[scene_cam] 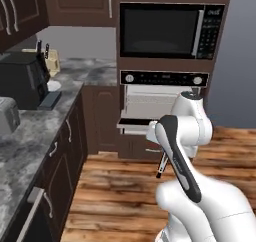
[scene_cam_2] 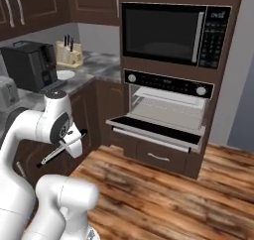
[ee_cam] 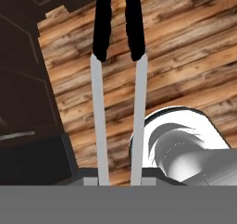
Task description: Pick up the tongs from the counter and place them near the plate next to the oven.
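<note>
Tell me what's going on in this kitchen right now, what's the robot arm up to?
The white arm's gripper is shut on the tongs and carries them in the air above the wooden floor, off the counter. The tongs' dark tips point out roughly level. The small white plate sits on the counter beside the black coffee machine, and the tongs have not reached it yet. The oven stands with its door dropped open.
</note>
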Available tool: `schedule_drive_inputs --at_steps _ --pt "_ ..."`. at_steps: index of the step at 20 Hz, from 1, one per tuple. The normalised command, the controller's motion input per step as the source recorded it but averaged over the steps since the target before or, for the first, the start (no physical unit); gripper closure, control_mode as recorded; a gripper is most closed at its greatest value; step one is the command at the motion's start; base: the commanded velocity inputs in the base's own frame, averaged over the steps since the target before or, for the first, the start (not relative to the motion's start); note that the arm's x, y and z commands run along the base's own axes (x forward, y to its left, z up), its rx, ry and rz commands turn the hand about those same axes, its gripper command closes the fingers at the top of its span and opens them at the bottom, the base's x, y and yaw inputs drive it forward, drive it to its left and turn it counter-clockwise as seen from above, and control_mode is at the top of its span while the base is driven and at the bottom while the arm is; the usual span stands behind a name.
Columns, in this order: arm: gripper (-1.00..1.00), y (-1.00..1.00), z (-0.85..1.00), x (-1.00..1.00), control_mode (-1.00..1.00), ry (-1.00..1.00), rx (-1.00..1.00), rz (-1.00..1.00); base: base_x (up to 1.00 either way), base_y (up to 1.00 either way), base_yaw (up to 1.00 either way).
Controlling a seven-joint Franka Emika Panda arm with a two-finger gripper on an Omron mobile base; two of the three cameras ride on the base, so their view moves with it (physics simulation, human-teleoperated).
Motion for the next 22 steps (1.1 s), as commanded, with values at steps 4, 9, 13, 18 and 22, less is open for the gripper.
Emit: schedule_drive_inputs --at_steps 4,9,13,18,22 --pt "1.0 0.0 0.0 0.0 1.0 0.0 0.0 0.0 0.85 0.41 0.03" --pt "1.0 0.0 0.0 0.0 1.0 0.0 0.0 0.0 0.73 0.6 0.0" --pt "1.0 0.0 0.0 0.0 1.0 0.0 0.0 0.0 0.89 0.31 0.02" --pt "1.0 0.0 0.0 0.0 1.0 0.0 0.0 0.0 0.92 -0.01 0.11" --pt "1.0 0.0 0.0 0.0 1.0 0.0 0.0 0.0 0.69 0.22 0.16"
